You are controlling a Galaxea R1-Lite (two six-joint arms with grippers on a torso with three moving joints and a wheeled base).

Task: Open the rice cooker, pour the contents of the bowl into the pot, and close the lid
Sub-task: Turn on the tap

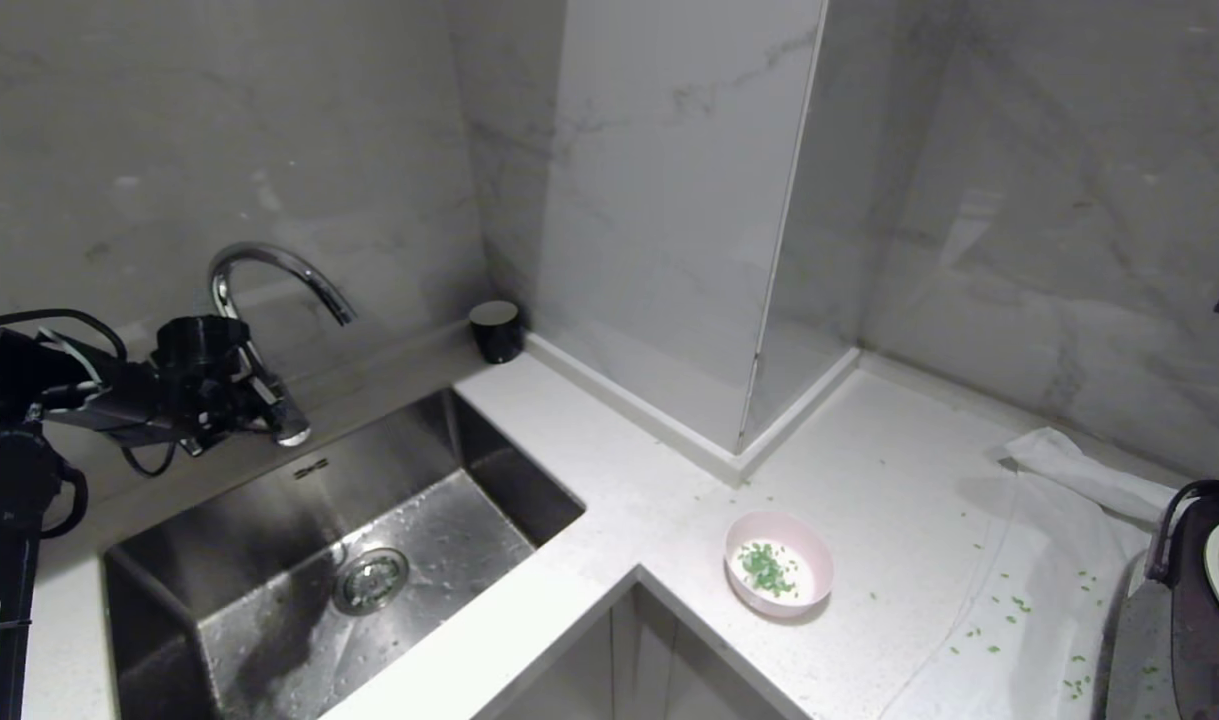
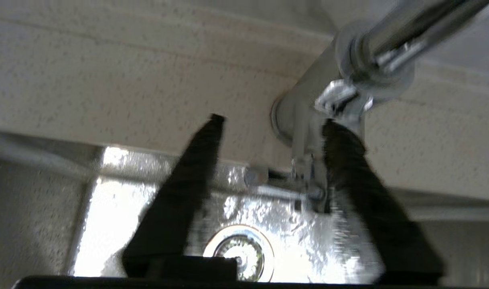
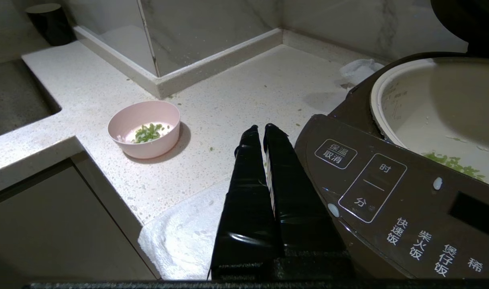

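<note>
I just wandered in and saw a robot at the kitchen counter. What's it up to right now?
Its left gripper is at the faucet over the sink, fingers apart around the tap's base. The right gripper is shut and idle beside the rice cooker, whose pot is exposed with some green bits inside. The pink bowl sits on the counter with green bits in it, and more are scattered nearby.
</note>
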